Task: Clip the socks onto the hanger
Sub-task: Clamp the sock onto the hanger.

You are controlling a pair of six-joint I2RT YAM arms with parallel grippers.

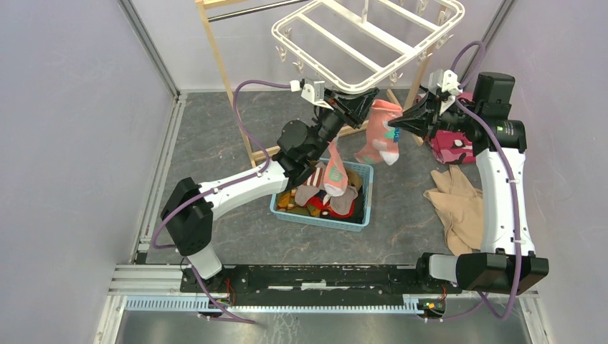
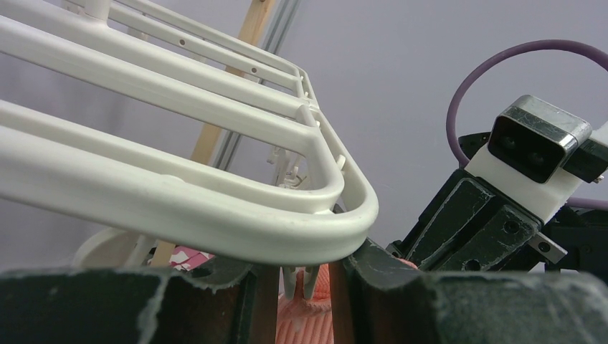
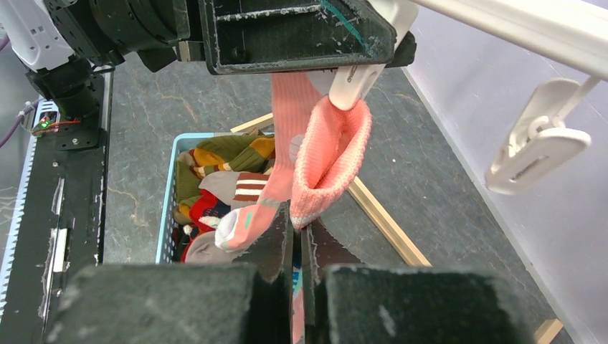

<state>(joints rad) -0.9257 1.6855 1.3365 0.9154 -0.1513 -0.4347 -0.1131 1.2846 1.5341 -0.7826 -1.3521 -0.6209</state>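
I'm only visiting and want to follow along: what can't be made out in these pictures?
- Left wrist view: whether the left claw squeezes the clip is unclear; its fingers and the hanger rim block it.
- Top view: where clip meets sock is hidden behind that claw.
- Top view: the hanger's far end is cut off by the top edge.
- Top view: the left arm covers part of the basket.

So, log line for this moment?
left gripper: around rim clip of white plastic hanger | right gripper: shut on salmon-pink ankle sock | other socks: one hanging above blue basket, rest in it
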